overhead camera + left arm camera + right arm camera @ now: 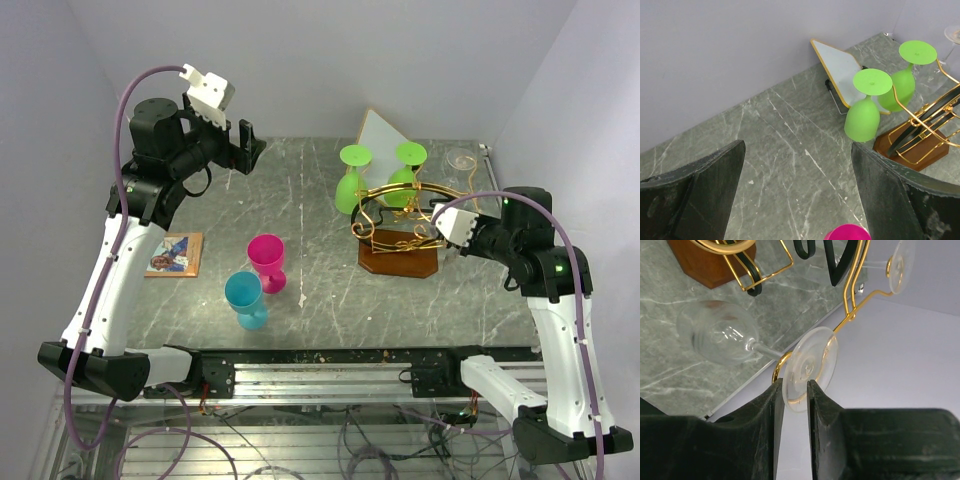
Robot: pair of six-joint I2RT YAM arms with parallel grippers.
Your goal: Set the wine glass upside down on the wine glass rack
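My right gripper [795, 390] is slightly open and opening at the round foot of a clear wine glass [720, 337], which lies tilted with its stem against a curled gold arm of the wine glass rack [855, 285]. In the top view the right gripper [440, 232] is at the rack's [400, 225] right side. Two green glasses [350, 185] hang upside down on the rack, and another clear glass [460, 160] hangs at its far right. My left gripper [245, 150] is open and empty, high over the far left of the table, its fingers [700, 190] wide apart.
A pink glass [267, 262] and a blue glass [245, 298] stand upright at centre-left. A picture card [177, 253] lies at the left. A white gold-edged diamond panel [385, 135] leans behind the rack. White walls close the back and sides.
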